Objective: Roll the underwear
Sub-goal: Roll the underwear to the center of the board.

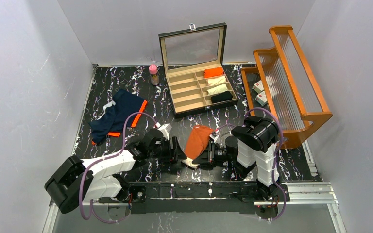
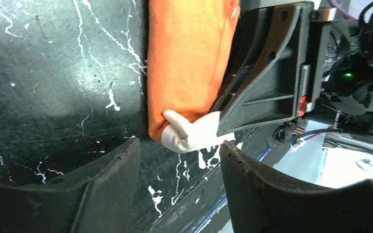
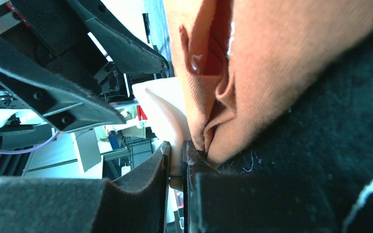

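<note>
Showing navy underwear (image 1: 116,115) lying crumpled at far left, a pink-capped bottle (image 1: 153,74) standing beyond it. Holding left gripper (image 2: 179,148) jaws apart, just short of the white waistband (image 2: 189,133). Presenting rust-orange underwear (image 1: 197,140) at near centre between both arms. Pinching that waistband with right gripper (image 3: 177,151) jaws. Crowding the far centre: open compartment case; the far right: wooden rack (image 1: 291,82).

Right gripper (image 3: 177,151) seen at bottom centre, jaws nearly together, pinched on the white waistband (image 3: 161,109). Rust-orange underwear (image 3: 281,63) is spread from top centre to the right, bunched into folds just above the pinch. Left gripper (image 3: 113,93) is seen upper left, jaws apart, tips near the waistband. Black table (image 3: 330,145) is visible lower right, under the cloth.
</note>
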Tool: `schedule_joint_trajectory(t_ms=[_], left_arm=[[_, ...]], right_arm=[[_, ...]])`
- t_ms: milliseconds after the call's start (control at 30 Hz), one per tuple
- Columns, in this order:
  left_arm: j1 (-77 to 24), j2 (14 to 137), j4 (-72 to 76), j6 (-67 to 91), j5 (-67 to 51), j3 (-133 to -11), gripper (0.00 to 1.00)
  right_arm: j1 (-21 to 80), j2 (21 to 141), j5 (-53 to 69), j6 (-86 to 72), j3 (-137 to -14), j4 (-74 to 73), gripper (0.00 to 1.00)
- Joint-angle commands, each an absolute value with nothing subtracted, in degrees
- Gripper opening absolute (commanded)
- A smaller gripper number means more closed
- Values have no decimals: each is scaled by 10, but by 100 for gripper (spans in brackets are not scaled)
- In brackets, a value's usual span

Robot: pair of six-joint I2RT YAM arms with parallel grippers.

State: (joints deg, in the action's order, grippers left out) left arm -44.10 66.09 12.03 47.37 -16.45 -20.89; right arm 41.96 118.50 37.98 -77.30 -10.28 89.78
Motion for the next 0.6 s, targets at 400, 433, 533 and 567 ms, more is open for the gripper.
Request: schedule_joint_trajectory(t_ms=[400, 433, 533, 567], left_arm=[[-474, 746, 155, 515, -63, -204, 45], [-475, 752, 149, 517, -55, -206, 43], [-479, 764, 134, 522, -37, -202, 39], [-480, 769, 131, 523, -33, -200, 37]], right_arm=[[414, 1236, 354, -796, -71, 1010, 8], [414, 1228, 354, -791, -72, 999, 9], [414, 1207, 355, -778, -77, 969, 13], [414, 1199, 355, -773, -79, 958, 15]])
